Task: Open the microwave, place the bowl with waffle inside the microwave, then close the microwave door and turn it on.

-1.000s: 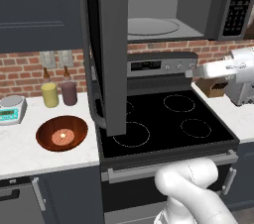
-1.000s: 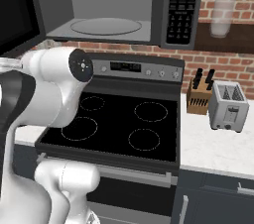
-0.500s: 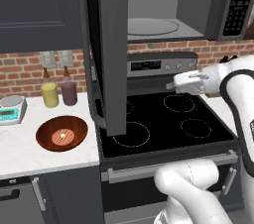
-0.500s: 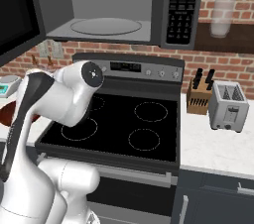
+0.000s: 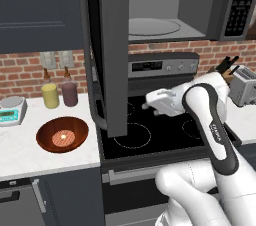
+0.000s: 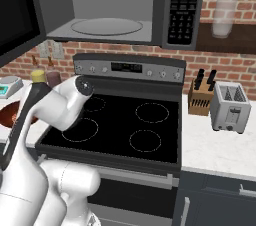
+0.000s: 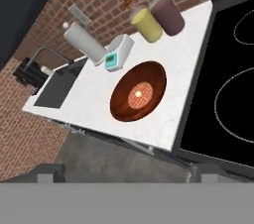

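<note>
The microwave [image 5: 165, 5] hangs over the stove with its light interior and glass turntable [image 6: 106, 26] showing. The microwave door [image 5: 114, 45] stands swung out to the left. The reddish-brown bowl [image 5: 50, 132] sits on the white counter left of the stove, with the small round waffle [image 5: 63, 137] in its middle. My gripper [image 5: 146, 105] hovers above the stove's front left burner, just right of the door, pointing left. In the hand view the bowl [image 7: 119, 106] and waffle [image 7: 138, 93] lie straight ahead, and the gripper [image 7: 128, 172] is open with nothing between its tips.
A yellow jar [image 5: 49, 95] and a purple jar [image 5: 69, 93] stand behind the bowl, with a small scale [image 5: 11, 110] to their left. A sink [image 7: 54, 89] lies further left. The black stovetop [image 6: 125, 125] is below the arm. A knife block [image 6: 200, 97] and toaster [image 6: 230, 107] sit at right.
The arm has swung from the right side of the stove leftward across it, so the hand now hangs near the open door. The jaws have stayed open.
</note>
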